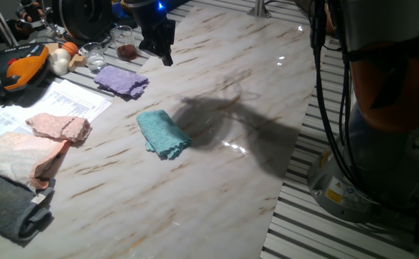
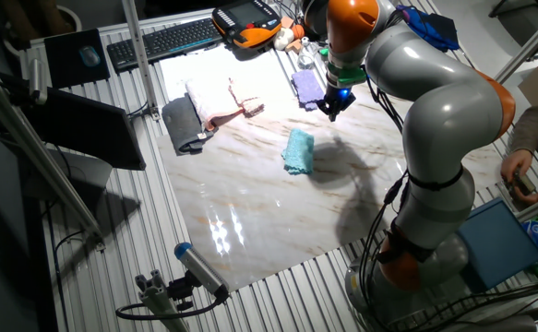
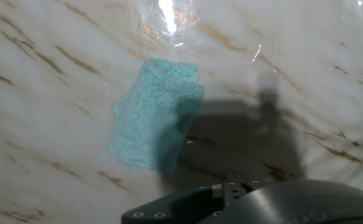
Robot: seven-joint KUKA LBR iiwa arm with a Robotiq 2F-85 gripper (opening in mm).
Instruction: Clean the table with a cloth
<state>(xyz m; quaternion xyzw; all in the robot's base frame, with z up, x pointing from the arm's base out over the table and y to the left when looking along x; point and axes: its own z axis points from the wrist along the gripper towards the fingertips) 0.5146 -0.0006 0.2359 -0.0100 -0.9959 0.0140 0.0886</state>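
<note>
The cloth [image 1: 162,133] lies folded and flat near the middle of the table [image 1: 216,187], touching nothing else. From the hand view it sits just left of the centre of the picture, with the arm's shadow falling across its right edge.

The gripper [image 1: 160,43] hangs in the air above the far part of the slab, at roughly twelve o'clock from the cloth in one fixed view, well apart from it. Its fingers look close together and hold nothing, though the dark shape (backlit by a small blue light) does not let me tell for certain whether they are closed.

For containers, I see a clear glass [image 1: 93,55] and a second glass bowl [image 1: 122,34] at the far left edge, at about eleven o'clock from the cloth. The contents of the first are too unclear to name. A brownish lump [image 1: 127,51] sits inside the bowl.

A purple cloth [image 1: 121,80] lies near the glasses. Pink cloths [image 1: 40,144] and a dark grey cloth [image 1: 8,208] lie along the left edge. Printed paper sheets [image 1: 65,101] lie under the pink ones, the writing too small to read. A yellow warning sticker [image 1: 333,193] shows on the robot base, also unreadable.
</note>
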